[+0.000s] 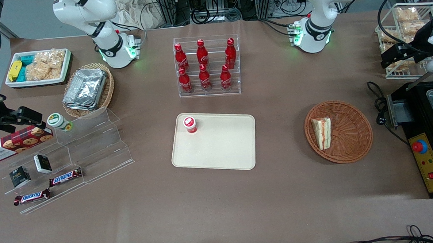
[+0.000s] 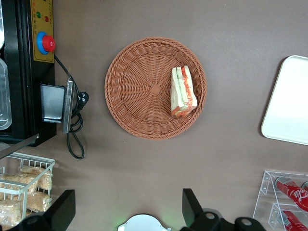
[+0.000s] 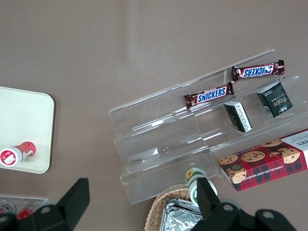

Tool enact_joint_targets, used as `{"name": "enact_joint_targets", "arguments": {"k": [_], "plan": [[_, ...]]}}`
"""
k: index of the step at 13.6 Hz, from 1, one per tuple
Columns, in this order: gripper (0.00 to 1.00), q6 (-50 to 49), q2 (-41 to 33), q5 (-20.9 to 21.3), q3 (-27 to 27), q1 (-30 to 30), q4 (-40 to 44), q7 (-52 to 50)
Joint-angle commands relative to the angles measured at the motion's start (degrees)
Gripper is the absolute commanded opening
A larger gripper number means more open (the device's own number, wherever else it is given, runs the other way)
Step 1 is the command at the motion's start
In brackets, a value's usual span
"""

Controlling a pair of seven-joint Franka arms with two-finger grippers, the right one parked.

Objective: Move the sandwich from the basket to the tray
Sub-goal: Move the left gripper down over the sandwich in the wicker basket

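The small wedge-shaped sandwich (image 1: 322,133) (image 2: 183,92) of white bread with red and green layers lies inside the round reddish-brown wicker basket (image 1: 351,145) (image 2: 134,86), against the part of its rim nearest the large flat beige plastic tray (image 1: 221,150) (image 2: 291,110). A small red-capped bottle (image 1: 190,124) stands on that tray. The left arm's gripper (image 2: 126,208) hangs high above the table beside the basket, apart from it, its fingers (image 2: 65,208) spread wide with nothing between them

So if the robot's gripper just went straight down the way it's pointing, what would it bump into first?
Probably the bare brown table. The gripper, fingers open, hangs above the table beside the basket, not over it; the sandwich lies farther along. Depth is hard to judge.
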Motion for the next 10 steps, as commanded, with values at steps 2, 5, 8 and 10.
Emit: {"name": "enact_joint_targets", "arguments": {"k": [2, 5, 8, 10], "plan": [[1.0, -0.42, -0.16, 0.45, 0.56, -0.9, 0.1, 0.81], [1.0, -0.86, 1.33, 3.7, -0.93, -1.35, 0.55, 0.28], [1.0, -0.87, 5.89, 3.61, -1.02, -1.34, 0.19, -1.9], [1.0, 1.32, 9.4, 2.3, -1.02, -1.34, 0.19, -2.53]]}}
